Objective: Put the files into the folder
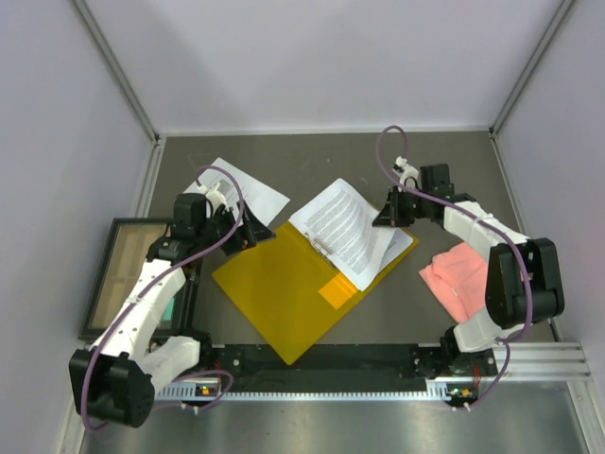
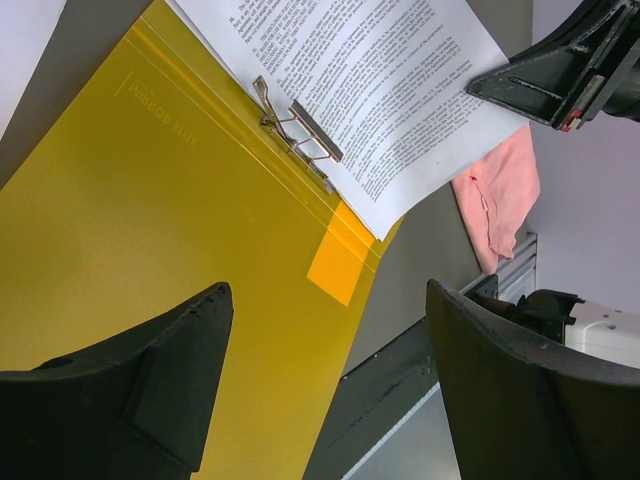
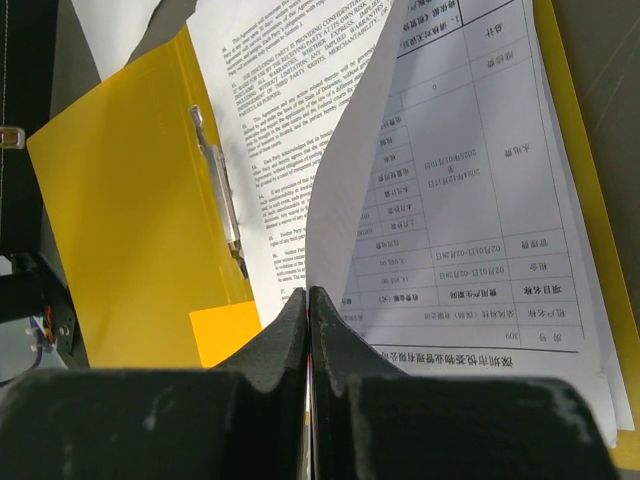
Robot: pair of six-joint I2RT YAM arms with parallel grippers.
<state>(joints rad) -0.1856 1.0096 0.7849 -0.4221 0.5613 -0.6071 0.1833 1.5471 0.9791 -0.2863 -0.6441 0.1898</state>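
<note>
The yellow folder (image 1: 274, 293) lies open on the table, its metal clip (image 2: 300, 135) at the spine. Printed white files (image 1: 345, 227) lie on its right half. My right gripper (image 3: 309, 295) is shut on the edge of one sheet (image 3: 350, 170), which curls up above a sheet with a table (image 3: 480, 180). In the top view it (image 1: 389, 213) sits at the files' far right corner. My left gripper (image 2: 330, 370) is open and empty, hovering over the folder's left flap (image 2: 150, 200); in the top view it (image 1: 248, 232) is at the folder's far left corner.
Another loose white sheet (image 1: 241, 194) lies behind the left gripper, off the folder. A pink cloth (image 1: 458, 274) lies right of the folder. A dark framed tray (image 1: 123, 274) sits at the left edge. White walls enclose the table.
</note>
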